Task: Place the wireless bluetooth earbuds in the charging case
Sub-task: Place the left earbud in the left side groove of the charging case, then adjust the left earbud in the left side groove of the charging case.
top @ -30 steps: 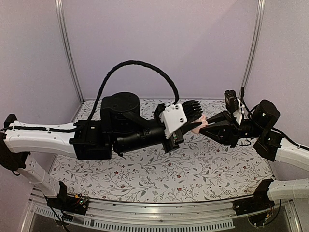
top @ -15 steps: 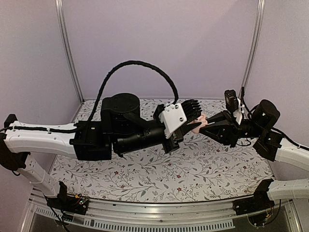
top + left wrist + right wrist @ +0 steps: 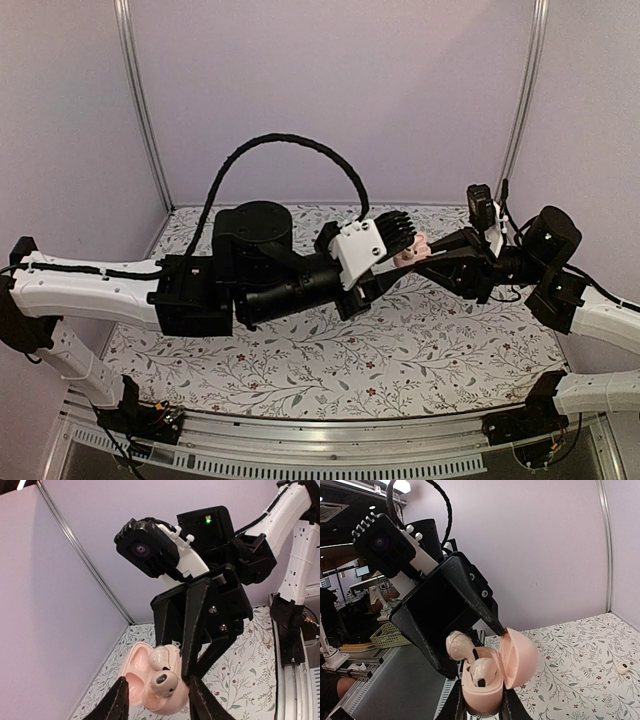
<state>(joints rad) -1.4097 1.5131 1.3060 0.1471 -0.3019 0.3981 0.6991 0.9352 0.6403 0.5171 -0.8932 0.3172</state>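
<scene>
We see a small pale pink rounded plastic charging case [image 3: 492,687] held open in mid-air
Below it lies a white worktop [image 3: 300,370] printed with grey leafy sprigs and small red flowers, closed in by plain lilac walls [image 3: 330,90] and slim aluminium corner posts [image 3: 142,110]. The right gripper [image 3: 481,709] is clamped on the case's base, the hinged lid [image 3: 520,657] swung back. Two glossy pale pink earbuds [image 3: 482,672] stand in its wells, heads above the rim, one showing a dark oval spot. The left gripper [image 3: 159,697] has its black jaws parted a little, one on each side of the case; we cannot tell whether they touch it
</scene>
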